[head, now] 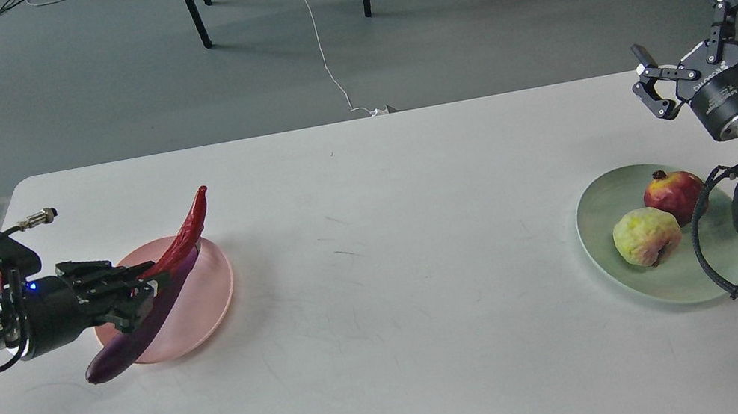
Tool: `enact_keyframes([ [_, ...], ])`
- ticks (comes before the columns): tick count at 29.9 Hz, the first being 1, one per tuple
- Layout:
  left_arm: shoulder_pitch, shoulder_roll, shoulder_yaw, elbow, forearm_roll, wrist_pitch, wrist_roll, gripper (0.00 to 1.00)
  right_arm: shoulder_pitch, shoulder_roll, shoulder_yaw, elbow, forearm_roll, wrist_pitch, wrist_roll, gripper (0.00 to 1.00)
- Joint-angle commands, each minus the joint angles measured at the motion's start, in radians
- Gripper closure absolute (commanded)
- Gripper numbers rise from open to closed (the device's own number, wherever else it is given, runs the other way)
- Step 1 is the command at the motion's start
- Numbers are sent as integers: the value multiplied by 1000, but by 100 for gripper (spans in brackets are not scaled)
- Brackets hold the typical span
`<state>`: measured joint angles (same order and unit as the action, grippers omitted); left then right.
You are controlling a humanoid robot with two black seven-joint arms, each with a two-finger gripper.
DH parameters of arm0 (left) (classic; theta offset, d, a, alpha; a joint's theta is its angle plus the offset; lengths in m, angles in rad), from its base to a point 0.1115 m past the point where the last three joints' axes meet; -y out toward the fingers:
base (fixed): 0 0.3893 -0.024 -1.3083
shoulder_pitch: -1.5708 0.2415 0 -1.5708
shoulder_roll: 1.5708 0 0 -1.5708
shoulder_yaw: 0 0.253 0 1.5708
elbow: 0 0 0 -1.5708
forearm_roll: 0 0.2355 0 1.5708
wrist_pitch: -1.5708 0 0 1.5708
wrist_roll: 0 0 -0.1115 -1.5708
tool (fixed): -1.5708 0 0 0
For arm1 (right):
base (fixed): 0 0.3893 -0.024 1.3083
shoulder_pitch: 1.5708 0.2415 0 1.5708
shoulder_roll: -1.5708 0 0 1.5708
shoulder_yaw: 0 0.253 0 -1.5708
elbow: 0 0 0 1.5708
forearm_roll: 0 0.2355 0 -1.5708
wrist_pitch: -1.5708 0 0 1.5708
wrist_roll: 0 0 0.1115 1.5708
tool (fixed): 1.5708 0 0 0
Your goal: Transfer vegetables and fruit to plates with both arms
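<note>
- left gripper [139, 291] comes in low from the left edge and has its fingers clamped on the stem end of the red chili pepper [186, 238], which sticks up and away at a slant, tip pointing toward the far side of the table [395, 354]
- the chili is over the pink plate [214, 295]; can't tell if it's touching the eggplant or just above it
- purple eggplant [142, 338] lies diagonally across that pink plate, its rounded near end hanging off the rim over the table, far end tucked under the chili
- right gripper [699, 58] is up at the far right corner, well clear of the food, fingers spread wide and holding nothing
- green plate [605, 211] sits on the right side of the table with both fruits on it
- pomegranate [674, 195] is toward the far right of that plate, the bumpy yellow-green fruit [646, 236] just beside it on the nearer left, looks like they're touching
- black cable [717, 267] from the right arm loops over the plate's right edge
- two plates are well apart, bare white tabletop between them
</note>
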<state>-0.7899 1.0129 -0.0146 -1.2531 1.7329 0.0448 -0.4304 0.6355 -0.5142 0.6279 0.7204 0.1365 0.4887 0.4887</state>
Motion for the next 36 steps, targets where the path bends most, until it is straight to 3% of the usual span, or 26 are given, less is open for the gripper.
enact_keyframes([
  [1,63,10,1,-2,1,32,-2,86,4,16,0,1,-3,0,0,1],
  [5,93,4,2,0,2,32,1,84,12,16,-2,2,-8,0,0,1],
  [8,100,-4,1,4,1,32,2,76,13,14,-2,1,-9,0,0,1],
  [9,100,-10,1,7,-1,32,4,68,13,13,-2,1,-9,0,0,1],
  [11,100,-30,-8,12,-3,33,7,36,13,13,-2,1,-9,0,0,1],
  [12,98,-39,-10,14,-4,33,7,24,13,11,-2,1,-9,0,0,1],
  [21,77,-30,-25,12,-13,33,-2,21,13,10,0,-1,-9,0,0,1],
  [26,61,-30,-189,12,-120,23,-8,6,18,6,6,-7,-9,0,0,1],
  [29,60,-45,-280,12,-299,21,-7,3,47,5,9,-13,-11,0,0,1],
  [33,26,-82,-352,41,-591,-9,15,2,96,8,10,-15,-11,-59,0,1],
  [36,-61,-152,-358,104,-819,-110,77,2,154,5,9,-12,-9,-116,-1,1],
])
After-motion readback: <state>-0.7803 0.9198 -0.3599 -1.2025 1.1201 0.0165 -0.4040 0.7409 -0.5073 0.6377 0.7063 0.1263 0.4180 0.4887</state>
